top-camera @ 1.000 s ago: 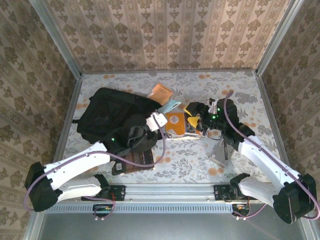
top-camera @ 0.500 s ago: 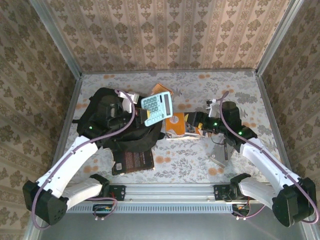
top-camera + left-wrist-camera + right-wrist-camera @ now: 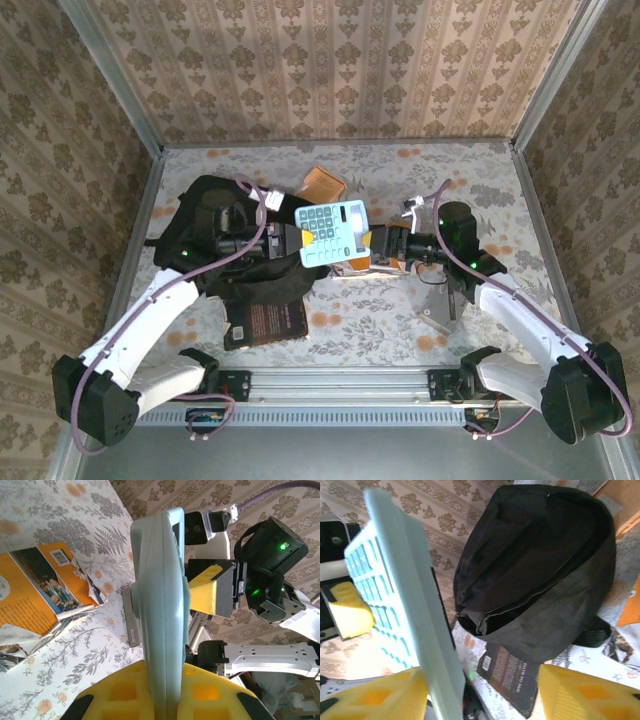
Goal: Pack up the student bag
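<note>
From my station I see the left fingers (image 3: 120, 697) clamped on one end of a pale blue-green plastic calculator (image 3: 332, 232), holding it in the air above the flower-patterned bench (image 3: 400, 330). Its keypad is tilted up toward the overhead camera. The right fingers (image 3: 585, 692) stand apart. One yellow pad sits just beside the keyed face, though I cannot tell whether it touches, and the other is well clear on the back side, so nothing is gripped there. In the left wrist view the calculator runs edge-on out of the yellow pads, with one pad of the right arm close against its flank. The large black soft fabric student bag (image 3: 540, 565) lies on the left half of the bench, partly under the left arm. Its rounded body faces the right wrist camera and the zip edge of its mouth is slightly parted. A dark-covered paperback book (image 3: 265, 322) lies flat at the bag's near edge, one end tucked beneath it. An orange-covered book with a crumpled cover (image 3: 35, 595) lies on the bench below the raised calculator, between the two arms. A flat orange-brown card-like piece (image 3: 322, 183) rests just past the bag's far right corner, and a small flat grey piece (image 3: 438, 315) lies near the right arm
</note>
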